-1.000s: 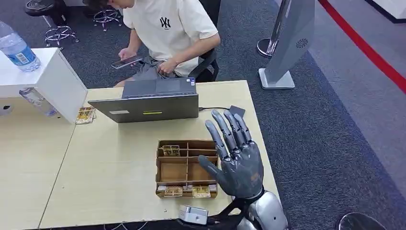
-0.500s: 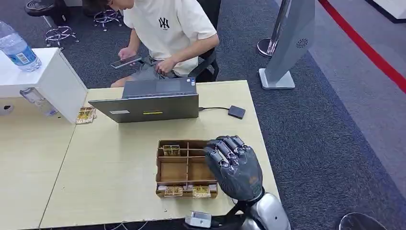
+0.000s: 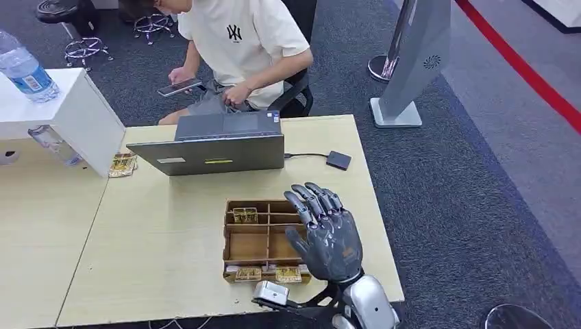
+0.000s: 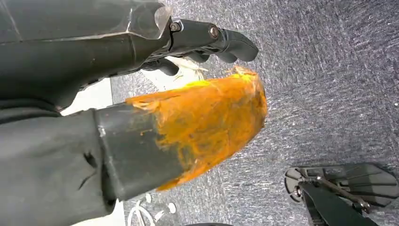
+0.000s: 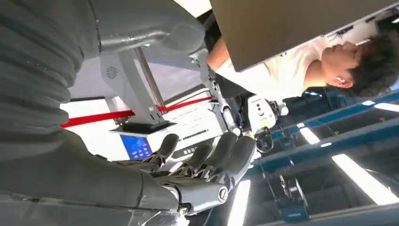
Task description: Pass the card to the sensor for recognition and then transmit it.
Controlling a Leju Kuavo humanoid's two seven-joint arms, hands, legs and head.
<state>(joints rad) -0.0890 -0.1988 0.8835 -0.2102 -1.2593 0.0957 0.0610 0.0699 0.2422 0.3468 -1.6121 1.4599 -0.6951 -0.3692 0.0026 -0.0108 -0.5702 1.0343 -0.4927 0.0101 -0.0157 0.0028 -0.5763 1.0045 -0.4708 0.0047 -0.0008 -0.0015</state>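
The right hand hovers above the right side of the wooden tray, which sits near the worktop's front edge; its fingers are apart and partly curled, and nothing is between them. The cards lie in the tray: one in a back-left compartment, and two more in the front row just beside the hand's wrist. The sensor, a small dark square on a cable, rests near the worktop's right edge, behind the tray and beside the laptop. The left hand hangs over the carpet, its dark fingers open and holding nothing. The likely risk from here is a poor pick: the cards sit tilted inside narrow walled compartments, so thick fingers may catch on a divider, shove the light tray toward the edge, or lift two cards at once. A weak pinch could also drop the card on the way to the sensor. A person sits behind the laptop, well apart.
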